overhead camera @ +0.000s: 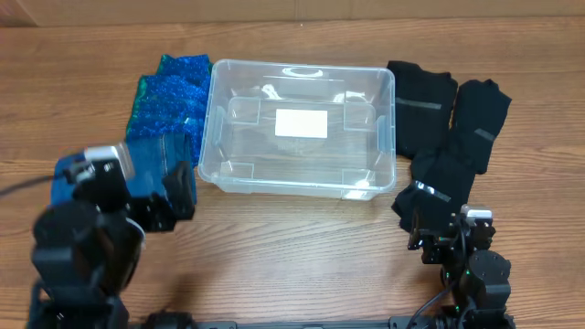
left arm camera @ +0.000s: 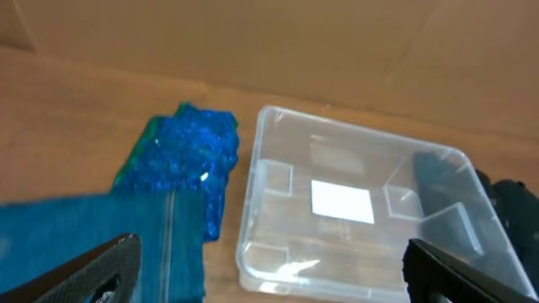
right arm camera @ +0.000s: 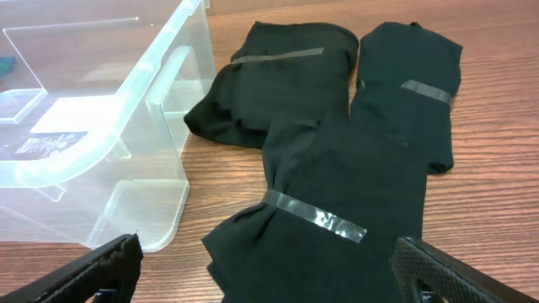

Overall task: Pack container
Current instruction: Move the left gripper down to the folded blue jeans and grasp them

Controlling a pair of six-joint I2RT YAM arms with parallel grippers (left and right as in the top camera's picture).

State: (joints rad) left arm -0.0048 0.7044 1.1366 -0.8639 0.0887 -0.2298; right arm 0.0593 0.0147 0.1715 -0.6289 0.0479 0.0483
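Note:
The clear plastic container (overhead camera: pixel 216 137) stands empty at the table's middle, with a white label (overhead camera: pixel 302 122) on its base. It also shows in the left wrist view (left arm camera: pixel 253 181) and the right wrist view (right arm camera: pixel 126 109). My left gripper (overhead camera: pixel 172 196) (left arm camera: pixel 269 282) is open and empty, above a plain blue folded cloth (overhead camera: pixel 137 169) (left arm camera: pixel 101 231) and the container's near left corner. My right gripper (overhead camera: pixel 437 221) (right arm camera: pixel 269 282) is open and empty, above the nearest black taped cloth bundle (overhead camera: pixel 443 174) (right arm camera: pixel 337 194).
A sparkly blue-green cloth (overhead camera: pixel 169 91) (left arm camera: pixel 189 151) lies left of the container. Two more black taped bundles (overhead camera: pixel 420 100) (overhead camera: pixel 480 114) lie to its right and show in the right wrist view (right arm camera: pixel 269 76) (right arm camera: pixel 413 84). A cardboard wall (left arm camera: pixel 337 42) stands behind the table.

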